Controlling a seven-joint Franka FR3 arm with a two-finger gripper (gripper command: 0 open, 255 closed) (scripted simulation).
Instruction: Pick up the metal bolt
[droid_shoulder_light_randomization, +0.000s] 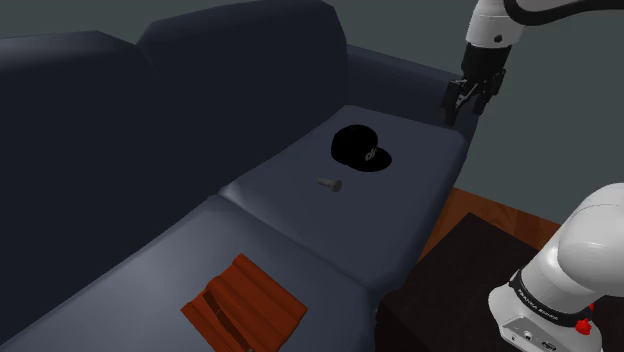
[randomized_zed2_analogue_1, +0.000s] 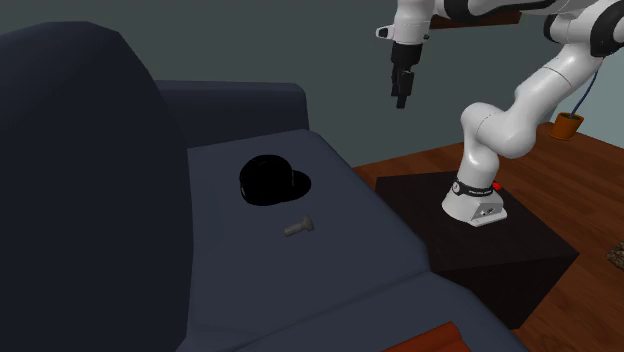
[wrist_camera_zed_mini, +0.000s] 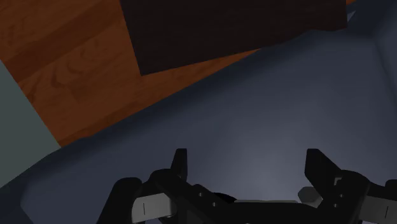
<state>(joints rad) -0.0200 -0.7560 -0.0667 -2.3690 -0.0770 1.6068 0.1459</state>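
All-black claw hanging wide open, empty
Best: straddle the shank of the small grey metal bolt on the dark blue sofa, dodging the black cap.

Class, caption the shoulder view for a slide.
Open jaws hang over the sofa, where a grey bolt lies beside a black cap.

Grey bolt lies flat on sofa seat near black cap.

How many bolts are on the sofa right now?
1. The bolt lies on the sofa seat beside the black cap, apart from it. Others could hide behind the cap.
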